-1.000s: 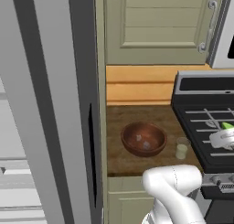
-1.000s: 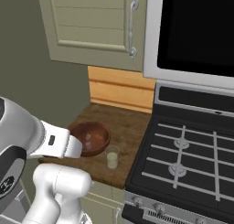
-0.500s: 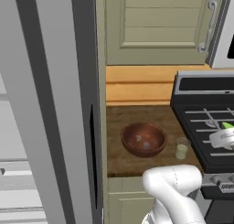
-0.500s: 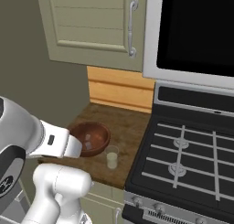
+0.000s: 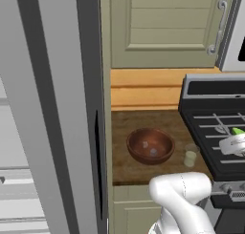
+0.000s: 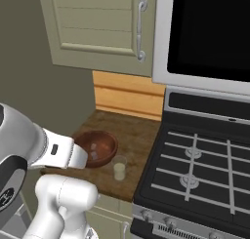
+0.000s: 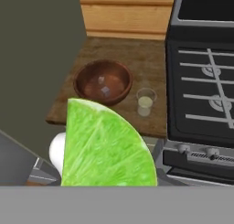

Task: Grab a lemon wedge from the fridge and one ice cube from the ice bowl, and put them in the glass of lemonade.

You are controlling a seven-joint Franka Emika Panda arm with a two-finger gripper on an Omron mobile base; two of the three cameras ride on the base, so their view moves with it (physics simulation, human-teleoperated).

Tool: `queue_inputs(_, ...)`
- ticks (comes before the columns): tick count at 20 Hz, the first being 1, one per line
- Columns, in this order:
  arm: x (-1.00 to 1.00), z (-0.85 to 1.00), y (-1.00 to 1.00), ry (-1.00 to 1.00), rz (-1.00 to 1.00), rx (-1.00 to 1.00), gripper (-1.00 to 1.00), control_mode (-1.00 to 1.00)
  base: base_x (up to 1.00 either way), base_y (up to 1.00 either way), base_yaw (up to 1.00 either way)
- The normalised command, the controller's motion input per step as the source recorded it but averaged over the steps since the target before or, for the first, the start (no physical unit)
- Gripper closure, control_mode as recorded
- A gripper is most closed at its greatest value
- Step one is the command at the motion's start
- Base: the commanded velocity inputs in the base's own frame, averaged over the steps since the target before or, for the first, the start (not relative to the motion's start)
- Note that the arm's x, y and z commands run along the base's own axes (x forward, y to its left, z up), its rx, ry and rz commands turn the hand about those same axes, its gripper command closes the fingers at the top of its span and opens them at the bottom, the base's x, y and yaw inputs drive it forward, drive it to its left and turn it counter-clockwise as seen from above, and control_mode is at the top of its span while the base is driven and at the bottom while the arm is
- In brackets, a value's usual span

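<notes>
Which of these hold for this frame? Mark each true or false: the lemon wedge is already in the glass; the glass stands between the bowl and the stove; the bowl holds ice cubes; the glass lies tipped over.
1. The lemon wedge is already in the glass of lemonade. False: it fills the foreground of the hand view, right at the hand, apart from the glass.
2. The glass stands between the ice bowl and the stove. True.
3. The bowl holds ice cubes. True: pale cubes lie in it.
4. The glass lies tipped over. False: it stands upright on the counter.
</notes>
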Motion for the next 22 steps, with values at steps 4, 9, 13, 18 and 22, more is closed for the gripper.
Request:
queue_inputs(4,0.39,0.00,0.00,0.02,-0.01,0.00,1.00,-1.00,0.11,0.00,0.00)
queue_inputs(9,0.95,-0.12,-0.05,0.16,-0.05,-0.05,1.00,-1.00,0.00,0.00,0.00)
queue_inputs(13,0.64,-0.44,-0.03,0.12,-0.08,-0.07,1.00,-1.00,0.00,0.00,0.00)
queue_inputs(18,0.42,-0.70,-0.09,0.07,-0.05,-0.08,1.00,-1.00,0.00,0.00,0.00)
queue_inputs(22,0.47,-0.69,-0.36,0.05,0.00,-0.05,1.00,-1.00,0.00,0.00,0.00)
